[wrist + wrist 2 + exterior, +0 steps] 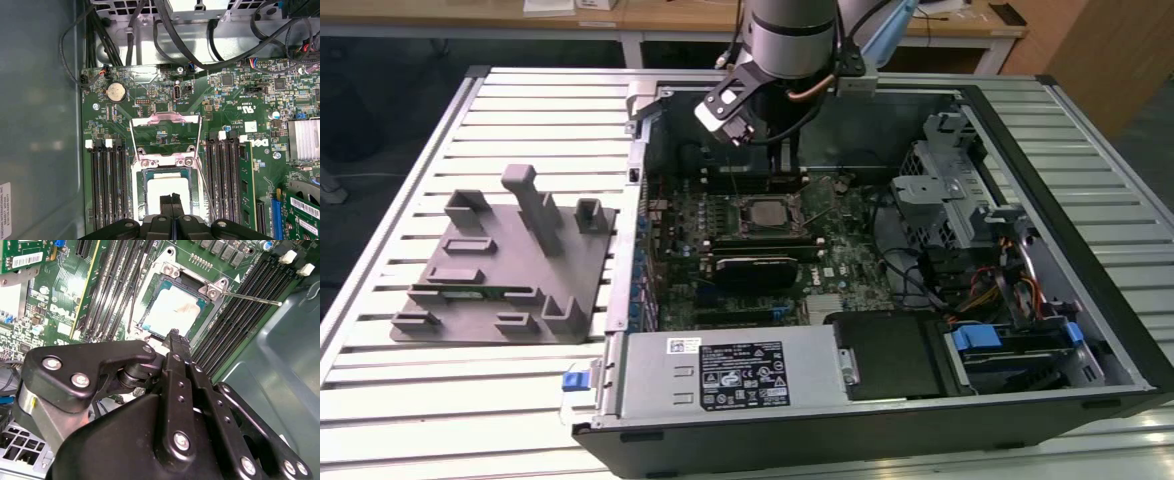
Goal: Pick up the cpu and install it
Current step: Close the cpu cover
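Over the green motherboard (165, 100), black jaws pressed together, empty, above shiny square silver cpu (172, 312).

We're seeing a cpu (172, 312) with a smooth silver metal top that glares almost white. The socket frame (162, 120) is bare shiny metal and the motherboard (230, 100) is glossy green. The gripper (173, 336) looks matt black with shiny screw heads. The fixture (507, 270) is dull grey plastic, the table (400, 380) ribbed pale metal. The case (280, 355) inside looks like smooth grey painted metal.
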